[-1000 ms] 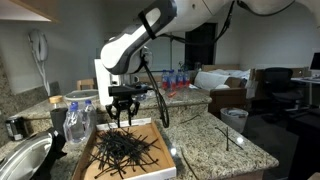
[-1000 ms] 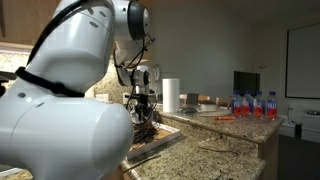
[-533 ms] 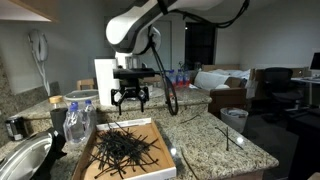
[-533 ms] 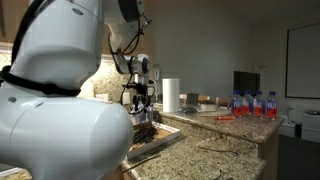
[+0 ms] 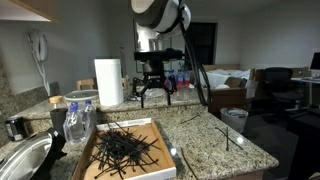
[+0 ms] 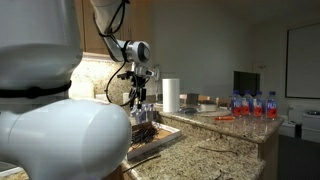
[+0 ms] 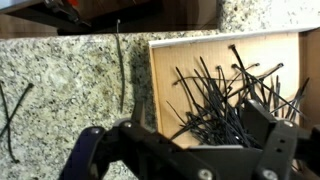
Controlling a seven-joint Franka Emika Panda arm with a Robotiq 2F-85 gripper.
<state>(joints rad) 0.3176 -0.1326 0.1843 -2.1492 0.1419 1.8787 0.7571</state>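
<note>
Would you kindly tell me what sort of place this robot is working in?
Most likely an office kitchenette: a granite countertop, a metal pan or lid, a paper towel roll and water bottles behind.

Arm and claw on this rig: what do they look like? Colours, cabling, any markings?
The arm is glossy white, built of rounded shells with dark rings at the joints. The claw is black, with two linked fingers under a black wrist block. A black cable hangs in a loose loop off the wrist. No markings are legible at this size.
</note>
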